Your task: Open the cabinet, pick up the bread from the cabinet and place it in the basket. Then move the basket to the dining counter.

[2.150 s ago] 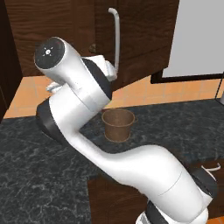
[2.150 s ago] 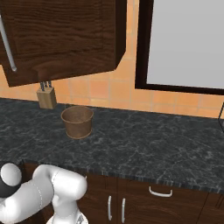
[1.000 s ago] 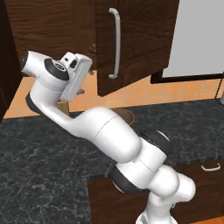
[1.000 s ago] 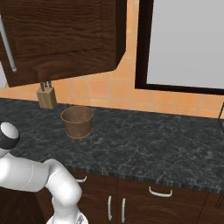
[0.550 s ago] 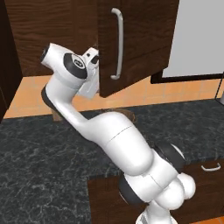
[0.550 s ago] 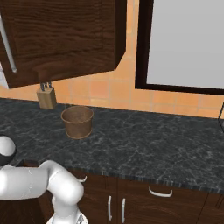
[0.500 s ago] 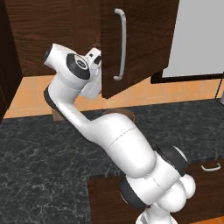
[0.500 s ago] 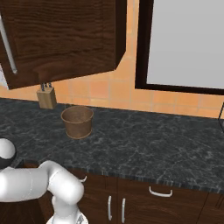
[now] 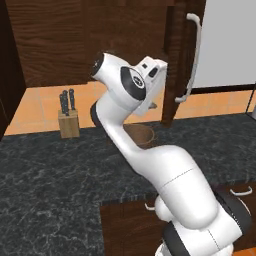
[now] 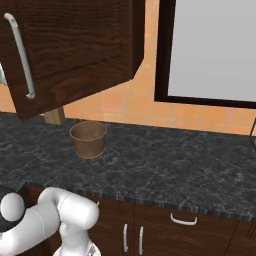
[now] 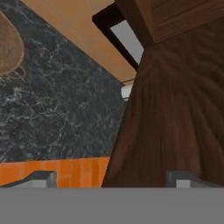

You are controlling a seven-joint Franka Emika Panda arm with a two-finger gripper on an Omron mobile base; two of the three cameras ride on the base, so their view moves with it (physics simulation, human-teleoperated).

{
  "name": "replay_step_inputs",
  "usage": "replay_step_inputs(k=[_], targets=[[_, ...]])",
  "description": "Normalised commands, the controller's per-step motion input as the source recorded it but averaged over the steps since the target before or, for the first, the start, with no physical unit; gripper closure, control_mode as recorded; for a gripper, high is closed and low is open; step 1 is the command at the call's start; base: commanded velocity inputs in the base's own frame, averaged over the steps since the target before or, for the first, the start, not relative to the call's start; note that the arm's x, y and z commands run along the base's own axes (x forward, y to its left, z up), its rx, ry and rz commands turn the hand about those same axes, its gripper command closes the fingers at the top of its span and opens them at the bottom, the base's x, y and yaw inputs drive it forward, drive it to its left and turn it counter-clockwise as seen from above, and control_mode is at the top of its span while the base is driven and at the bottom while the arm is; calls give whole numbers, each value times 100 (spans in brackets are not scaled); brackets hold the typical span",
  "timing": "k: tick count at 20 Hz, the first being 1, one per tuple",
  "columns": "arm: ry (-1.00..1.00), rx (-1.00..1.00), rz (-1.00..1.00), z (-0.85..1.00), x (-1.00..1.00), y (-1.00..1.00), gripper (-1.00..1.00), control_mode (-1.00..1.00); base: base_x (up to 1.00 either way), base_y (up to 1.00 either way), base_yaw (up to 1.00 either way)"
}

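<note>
Cabinet door [image 9: 176, 55], dark brown wood grain with a long silver bar handle [image 9: 192, 57], stands swung partly out from the wall cabinet, and the claw [image 9: 152, 75] sits just to the left of its edge, raised above the worktop at the end of the white arm. In the hand view the two dark fingertips [image 11: 41, 178] stand far apart with nothing between them, so the claw is open and holds nothing; the door's wood [image 11: 175, 118] looms close ahead of the right finger. Left of the claw and lower down, a knife block [image 9: 69, 120] stands on the black speckled worktop [image 9: 45, 170] against the orange tiled wall. Directly below the claw, the round brown basket [image 10: 88, 138] rests upright on the worktop, partly hidden behind the arm in the left base view. Right of the claw, beyond the door, hangs a dark-framed grey panel [image 10: 212, 47]. The bread cannot be made out.
</note>
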Motion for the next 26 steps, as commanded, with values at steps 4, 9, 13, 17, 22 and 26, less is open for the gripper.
replay_step_inputs(k=[4, 9, 13, 17, 22, 26], targets=[[-3, 6, -4, 0, -19, -100, -100, -100, 0, 0, 0], [-8, 6, -1, 0, 0, -100, -100, -100, 0, 0, 0], [-7, 14, 0, 0, 14, -87, -100, -100, 0, 0, 0], [-11, 21, 2, 0, 36, -35, -100, -100, 0, 0, 0], [-10, 25, 7, 2, 35, 15, -100, -100, 0, 0, 0], [-13, 29, 11, 0, 46, 83, -100, -100, 0, 0, 0]])
